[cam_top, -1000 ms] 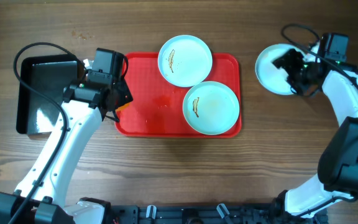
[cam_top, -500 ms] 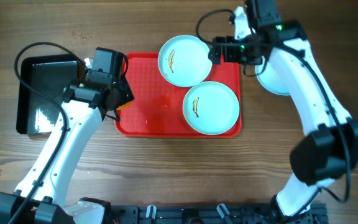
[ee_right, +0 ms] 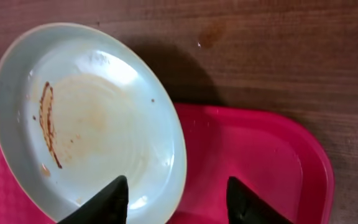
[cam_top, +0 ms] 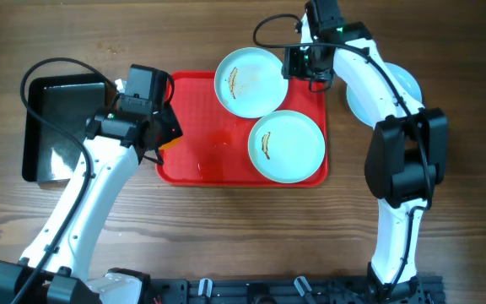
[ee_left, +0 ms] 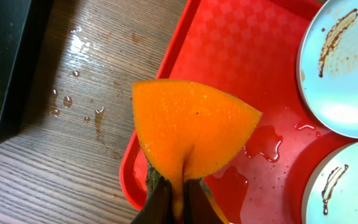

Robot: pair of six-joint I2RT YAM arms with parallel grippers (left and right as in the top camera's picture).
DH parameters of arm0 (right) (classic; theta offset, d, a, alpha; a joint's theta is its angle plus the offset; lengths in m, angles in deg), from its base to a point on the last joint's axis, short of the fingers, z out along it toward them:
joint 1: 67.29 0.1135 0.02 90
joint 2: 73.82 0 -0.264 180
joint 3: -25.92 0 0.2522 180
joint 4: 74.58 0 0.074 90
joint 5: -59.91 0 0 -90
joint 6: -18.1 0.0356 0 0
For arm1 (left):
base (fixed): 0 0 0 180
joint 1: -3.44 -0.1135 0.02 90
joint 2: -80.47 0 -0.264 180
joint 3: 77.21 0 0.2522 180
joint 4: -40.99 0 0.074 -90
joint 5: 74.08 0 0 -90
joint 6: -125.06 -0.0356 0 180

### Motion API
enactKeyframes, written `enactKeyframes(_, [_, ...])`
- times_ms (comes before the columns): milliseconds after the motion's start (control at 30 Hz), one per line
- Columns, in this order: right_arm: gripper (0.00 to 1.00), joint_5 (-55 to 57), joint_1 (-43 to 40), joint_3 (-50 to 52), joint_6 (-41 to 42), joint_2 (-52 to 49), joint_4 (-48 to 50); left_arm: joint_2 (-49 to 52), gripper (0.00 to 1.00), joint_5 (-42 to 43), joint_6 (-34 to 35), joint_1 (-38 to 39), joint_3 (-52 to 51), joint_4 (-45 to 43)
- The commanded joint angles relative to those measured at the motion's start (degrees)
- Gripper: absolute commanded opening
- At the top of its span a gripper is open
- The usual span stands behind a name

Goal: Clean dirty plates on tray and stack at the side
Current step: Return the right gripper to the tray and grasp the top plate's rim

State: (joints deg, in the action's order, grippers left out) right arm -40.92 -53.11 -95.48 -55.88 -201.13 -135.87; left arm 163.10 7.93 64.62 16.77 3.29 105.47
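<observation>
plate (ee_right: 92, 118) rim sits between the right gripper (ee_right: 176, 183)'s half-parted jaws; the smeared plate overhangs the tray (ee_right: 253, 149)'s far edge. it should close squarely on the rim, then lift level. left gripper (ee_left: 178, 202) pinches the sponge (ee_left: 191, 130) over the tray's rim.

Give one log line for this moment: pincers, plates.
left pincer shut on sponge | right pincer open at far plate | near plate smeared, on tray

A robotics lab (two cabled arms (cam_top: 91, 198) at a wood-grain table (cam_top: 226, 245))
</observation>
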Motion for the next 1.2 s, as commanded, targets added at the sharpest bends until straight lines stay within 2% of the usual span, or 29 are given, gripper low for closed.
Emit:
enactKeyframes(0, [0.54,0.6,0.5,-0.2,1.1,-2.0,0.8,0.4,0.04,0.5,0.9,-0.3,0.6,-0.1])
enactKeyframes(267, [0.54,0.5,0.5,1.3,4.0,-4.5,3.3,0.4,0.04,0.5,0.9,-0.3,0.3,-0.2])
enactKeyframes(333, [0.5,0.8,0.5,1.3,4.0,-5.1,3.6,0.4,0.04,0.5,0.9,-0.3,0.0,-0.2])
enactKeyframes(467, [0.49,0.7,0.5,1.4,4.0,-6.0,4.3,0.4,0.04,0.9,1.0,-0.3,-0.9,-0.2])
enactKeyframes(700, [0.28,0.5,0.9,1.6,5.2,-6.8,4.5,0.4,0.04,1.0,0.9,-0.3,-1.2,-0.4])
enactKeyframes(1100, [0.28,1.9,2.8,1.6,5.2,-8.5,5.0,0.4,0.04,1.0,0.9,-0.3,-1.2,-0.3])
enactKeyframes(1133, [0.27,1.9,2.9,1.6,5.2,-8.8,5.0,0.4,0.04,1.0,0.9,-0.3,-1.2,-0.3])
enactKeyframes(1167, [0.2,1.8,2.9,1.6,5.2,-8.8,5.0,0.4,0.04,1.0,0.9,-0.3,-1.2,-0.3])
